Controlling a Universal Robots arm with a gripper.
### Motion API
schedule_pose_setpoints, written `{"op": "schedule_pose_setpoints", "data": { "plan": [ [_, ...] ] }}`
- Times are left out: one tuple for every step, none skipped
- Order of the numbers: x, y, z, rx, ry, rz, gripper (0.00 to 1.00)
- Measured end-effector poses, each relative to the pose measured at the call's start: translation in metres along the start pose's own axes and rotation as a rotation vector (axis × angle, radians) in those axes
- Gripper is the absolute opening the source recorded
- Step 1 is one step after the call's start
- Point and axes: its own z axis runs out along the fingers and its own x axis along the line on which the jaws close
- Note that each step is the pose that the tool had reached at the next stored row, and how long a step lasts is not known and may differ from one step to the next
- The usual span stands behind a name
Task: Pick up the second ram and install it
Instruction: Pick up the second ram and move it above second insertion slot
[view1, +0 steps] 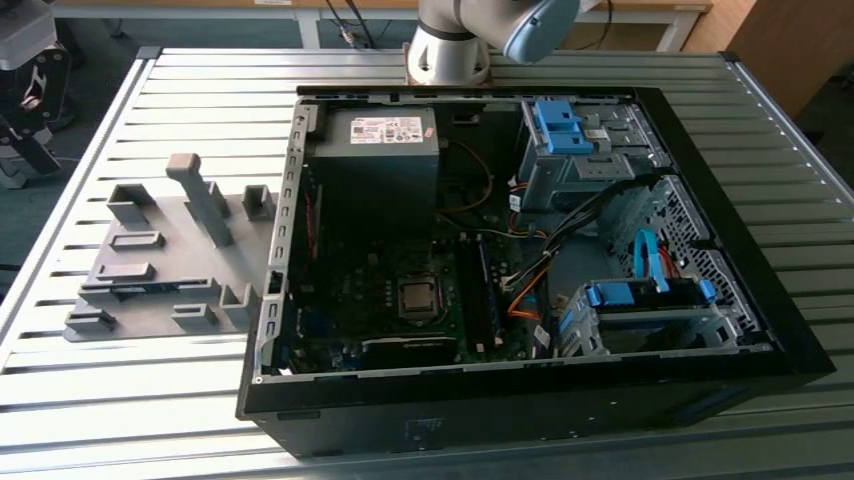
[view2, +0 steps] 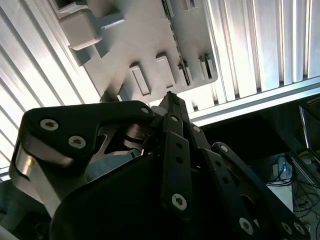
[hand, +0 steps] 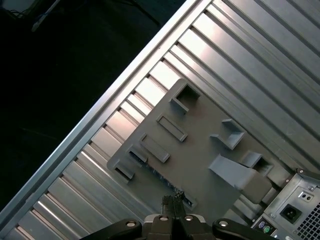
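A slatted metal table (view1: 160, 420) is carrying everything. A black computer case (view1: 534, 410) is lying on its side on it, with its open side facing up.

A grey fixture tray (view1: 160, 275) with upright blocks is lying flat on the table just beside the case, on the exterior view's left. It is also showing in both wrist views (hand: 200, 150) (view2: 135, 35).

The arm's base (view1: 447, 50) is standing just behind the case's far wall.

Inside the case:
- A grey power supply (view1: 380, 150) is sitting against the far wall.
- A blue-fronted drive cage (view1: 647, 310) is sitting in the near corner on the exterior view's right.
- The motherboard (view1: 347, 290) is covering the case's floor between them.
- A processor socket (view1: 418, 297) is sitting near the motherboard's middle.

The second ram is proving hard to pick out. A long dark stick (view1: 483, 288) is standing on edge in the board's slots, just to the exterior view's right of the socket. I cannot tell whether that is it.

The gripper (hand: 172, 200) (view2: 171, 97) is hanging above the tray, outside the case, with the case's rear corner showing close by in the first wrist view. Its two fingers are pressing together with no gap showing between them. Nothing is visibly sticking out past their tips.
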Motion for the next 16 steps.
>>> {"op": "schedule_pose_setpoints", "data": {
  "plan": [
    [0.0000, 0.0000, 0.0000, 0.0000, 0.0000, 0.000, 0.11],
    [0.0000, 0.0000, 0.0000, 0.0000, 0.0000, 0.000, 0.11],
    [0.0000, 0.0000, 0.0000, 0.0000, 0.0000, 0.000, 0.11],
    [0.0000, 0.0000, 0.0000, 0.0000, 0.0000, -0.001, 0.11],
    [0.0000, 0.0000, 0.0000, 0.0000, 0.0001, -0.004, 0.11],
    [0.0000, 0.0000, 0.0000, -0.0002, 0.0002, -0.011, 0.11],
    [0.0000, 0.0000, 0.0000, -0.0003, 0.0004, -0.022, 0.11],
    [0.0000, 0.0000, 0.0000, -0.0004, 0.0006, -0.037, 0.11],
    [0.0000, 0.0000, 0.0001, -0.0006, 0.0007, -0.052, 0.11],
    [0.0000, 0.0000, 0.0002, -0.0008, 0.0009, -0.067, 0.11],
    [0.0000, 0.0000, 0.0003, -0.0010, 0.0011, -0.084, 0.11],
    [0.0000, 0.0000, 0.0004, -0.0012, 0.0013, -0.101, 0.11],
    [0.0000, 0.0000, 0.0005, -0.0014, 0.0016, -0.117, 0.11],
    [0.0000, 0.0000, 0.0005, -0.0017, 0.0018, -0.134, 0.11],
    [0.0000, 0.0000, 0.0006, -0.0019, 0.0020, -0.150, 0.11],
    [0.0000, 0.0000, 0.0007, -0.0020, 0.0022, -0.165, 0.11]
  ]
}}
